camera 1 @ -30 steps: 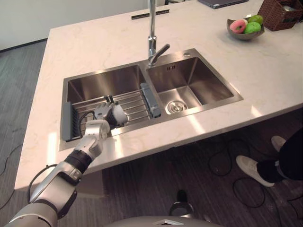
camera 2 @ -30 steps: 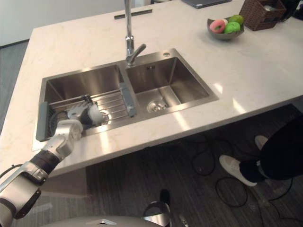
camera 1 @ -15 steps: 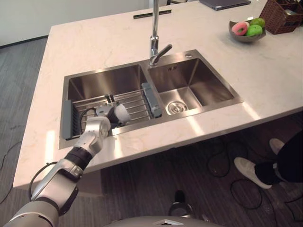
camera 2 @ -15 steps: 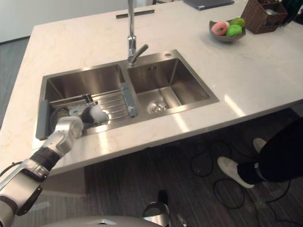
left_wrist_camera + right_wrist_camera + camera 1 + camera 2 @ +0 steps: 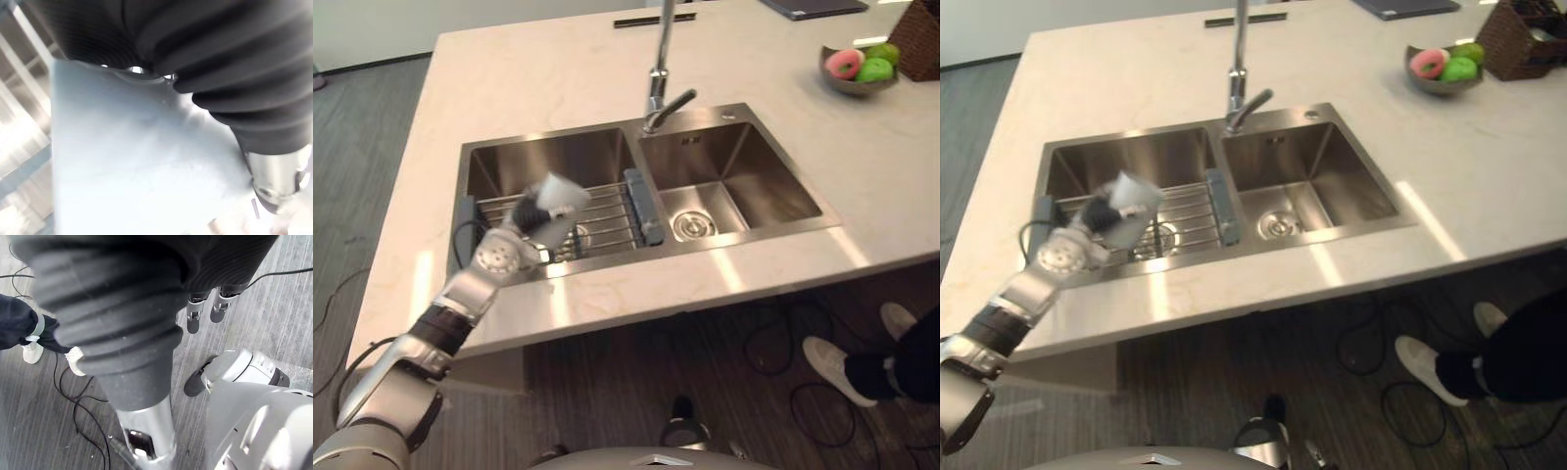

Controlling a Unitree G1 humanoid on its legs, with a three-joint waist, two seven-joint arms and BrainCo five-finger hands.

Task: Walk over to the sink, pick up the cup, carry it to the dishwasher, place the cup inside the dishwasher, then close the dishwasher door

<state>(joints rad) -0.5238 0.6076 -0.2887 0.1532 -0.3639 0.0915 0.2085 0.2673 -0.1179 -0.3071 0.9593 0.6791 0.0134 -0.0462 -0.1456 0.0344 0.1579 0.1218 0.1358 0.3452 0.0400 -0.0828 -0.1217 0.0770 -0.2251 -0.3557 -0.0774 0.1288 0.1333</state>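
Observation:
A white cup (image 5: 554, 195) hangs tilted above the wire rack (image 5: 607, 220) in the left basin of the steel sink (image 5: 548, 162). My left hand (image 5: 522, 232) is shut on it from below, fingers wrapped round its lower part. In the left wrist view the cup's pale wall (image 5: 137, 161) lies right against the hand's dark cover (image 5: 205, 54). My right hand (image 5: 193, 316) hangs low beside my body over the floor, open, with nothing in it.
A tall faucet (image 5: 658, 78) stands between the two basins. At the counter's far right are a fruit bowl (image 5: 857, 73) and a wicker basket (image 5: 920, 44). A person's white shoes (image 5: 837, 364) stand on the floor at the right, among cables.
The left hand has closed on the cup and lifted it off the rack. The camera has moved, so the whole scene sits further right.

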